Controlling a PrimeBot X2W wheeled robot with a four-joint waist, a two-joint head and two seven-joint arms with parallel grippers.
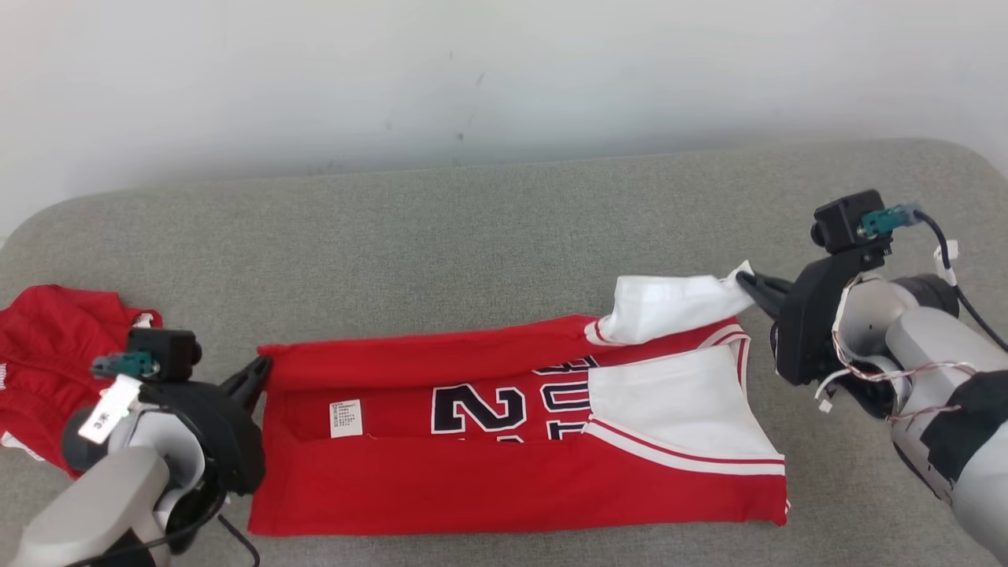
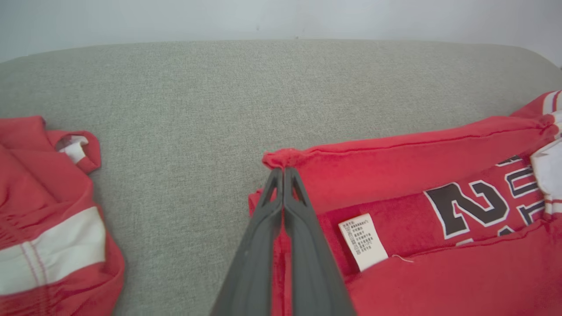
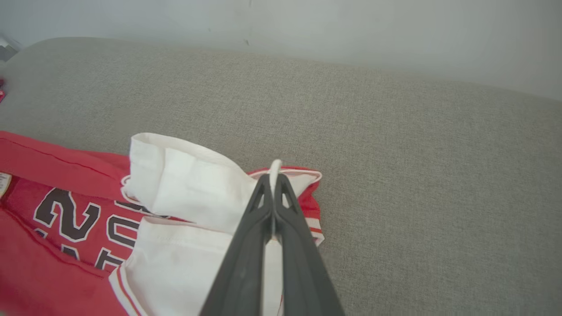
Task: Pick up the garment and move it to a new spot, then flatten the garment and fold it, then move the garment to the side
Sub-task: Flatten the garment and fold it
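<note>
**Two Grippers Pinch the Red Top at Both Ends**

The red garment (image 1: 504, 472) lies stretched out long on the grey cushion (image 1: 472, 228), right between the two grippers.

The left gripper (image 1: 260, 368) is squeezed tight shut. Its two dark fingers (image 2: 261, 245) press together with no gap, and at their tips they pinch a little bunch of red cloth. This is one corner of the garment, and it sits a bit up off the cushion. From those tips a long red fold runs away toward the other gripper. A small white label (image 2: 362, 241) lies just beside the fingers, and big black numbers (image 2: 474, 206) lie a little farther along.

The right gripper (image 1: 746, 282) is closed tight too. Its tips hold a thin white edge at the other end of the garment. A white flap (image 3: 184, 184) hangs from that edge and flops back over the red part. Under those fingers there is more white cloth with thin red stripes.

On the outer side of the left gripper, away from the garment, lies another red cloth (image 1: 47, 354) with a white band. It does not touch the garment. A pale wall (image 1: 504, 71) stands behind the cushion, far past both sets of tips.
</note>
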